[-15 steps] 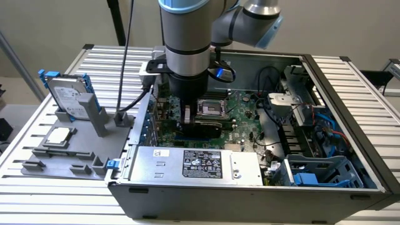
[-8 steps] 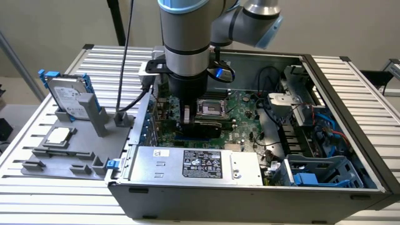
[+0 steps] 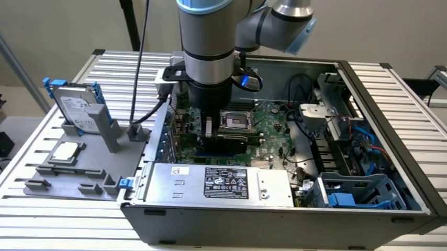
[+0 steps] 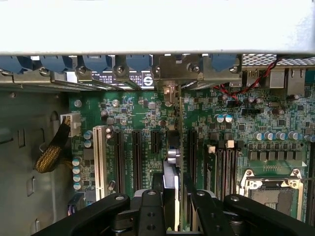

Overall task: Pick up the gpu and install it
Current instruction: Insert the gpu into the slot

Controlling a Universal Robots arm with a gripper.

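Note:
In the wrist view the gpu [image 4: 172, 172] shows edge-on: a thin card standing upright over the motherboard's [image 4: 142, 115] expansion slots. Its grey metal bracket [image 4: 170, 93] is at the far end, against the case's rear slot openings. My gripper [image 4: 173, 211] is shut around the card's middle, one black finger on each side. In the exterior view the gripper [image 3: 209, 137] is lowered inside the open computer case [image 3: 391, 130], just beside the CPU socket [image 3: 235, 121]. I cannot tell whether the card's lower edge is fully in a slot.
A white slot [image 4: 100, 157] and black slots [image 4: 137, 160] lie beside the card. The power supply [image 3: 216, 183] sits at the case's front and a blue drive cage [image 3: 356, 191] to the exterior view's right. Outside, a grey fixture [image 3: 84, 172] holds a hard drive [image 3: 77, 110] and a CPU chip [image 3: 64, 152].

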